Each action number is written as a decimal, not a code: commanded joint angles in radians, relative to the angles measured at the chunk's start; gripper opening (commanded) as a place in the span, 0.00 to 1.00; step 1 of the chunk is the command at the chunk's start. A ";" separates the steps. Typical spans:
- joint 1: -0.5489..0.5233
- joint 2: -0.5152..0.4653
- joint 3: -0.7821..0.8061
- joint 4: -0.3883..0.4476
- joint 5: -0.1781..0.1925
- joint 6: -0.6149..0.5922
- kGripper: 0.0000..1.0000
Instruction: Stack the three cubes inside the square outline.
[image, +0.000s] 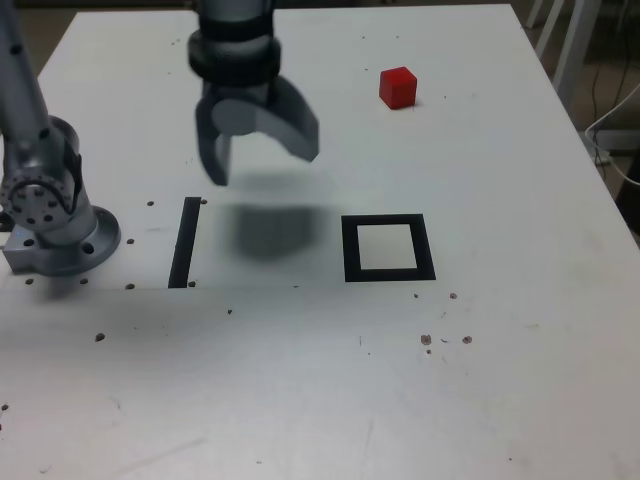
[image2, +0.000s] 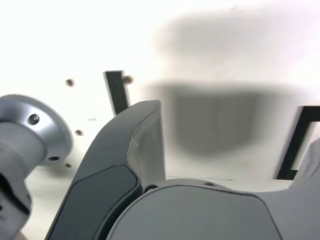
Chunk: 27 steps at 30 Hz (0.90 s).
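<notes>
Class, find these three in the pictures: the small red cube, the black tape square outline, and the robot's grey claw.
small red cube (image: 397, 87), exterior view, middle of its visible faces.
black tape square outline (image: 350, 250), exterior view, the frame's left band.
grey claw (image: 262, 152), exterior view, midway between its open fingertips.

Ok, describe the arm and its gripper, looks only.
The arm is matte silver-grey metal with rounded joint housings, and its round flanged base shows dark bolt holes. The wrist above the gripper is grey with black bands. The gripper has two broad, curved grey fingers; in the wrist view one finger has a darker outer panel and a lighter inner face. No cables or markings show.
</notes>
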 joint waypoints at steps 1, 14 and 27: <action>0.025 0.024 -0.032 0.013 -0.001 0.015 0.99; 0.158 0.133 -0.221 0.052 -0.001 0.061 0.99; 0.264 0.303 -0.466 0.107 0.004 0.069 0.99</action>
